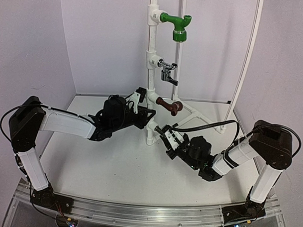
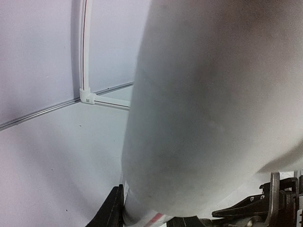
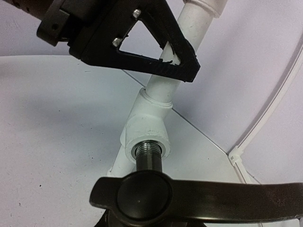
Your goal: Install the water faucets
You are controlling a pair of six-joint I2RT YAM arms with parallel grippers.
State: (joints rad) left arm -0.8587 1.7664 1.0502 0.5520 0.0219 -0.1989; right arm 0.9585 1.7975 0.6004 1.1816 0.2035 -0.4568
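**A:** From above, what stands there?

**B:** On the white tabletop (image 1: pixel 105 166) there is an upright white plastic pipe (image 1: pixel 152 49) with tee fittings set one above another. A green plastic faucet (image 1: pixel 177 23) sits on the top tee, a shiny silver metal faucet (image 1: pixel 168 71) on the next, and a brown faucet (image 1: pixel 169 106) on the third. All three stick out to the right.

**A:** And the arms?

**B:** The left gripper (image 1: pixel 144 113) reaches in from the left. Its jaws are clamped on the pipe, between the brown faucet's tee and the lowest tee fitting (image 1: pixel 152 127). The right gripper (image 1: pixel 164 130) comes in from the right and meets that lowest tee, just below the left one.

**A:** What does the left wrist camera show?

**B:** Mostly the pipe, huge and blurred, filling the middle of the view. A black finger (image 2: pixel 112 210) lies against its left side at the bottom edge. The opposite finger is mostly hidden behind the pipe. The jaws are closed around the pipe.

**A:** And the right wrist camera?

**B:** The dark grey-black metal faucet (image 3: pixel 142 194) lies across the bottom of the view, its long lever handle (image 3: pixel 227 196) running off to the right. The right gripper's jaws hold it, though the fingers themselves are almost out of frame. Its threaded end (image 3: pixel 148 153) points straight into the round mouth of the lowest tee and touches it. How far it has gone in, I cannot tell. Above, the left gripper's triangular black finger presses against the pipe just over that tee.
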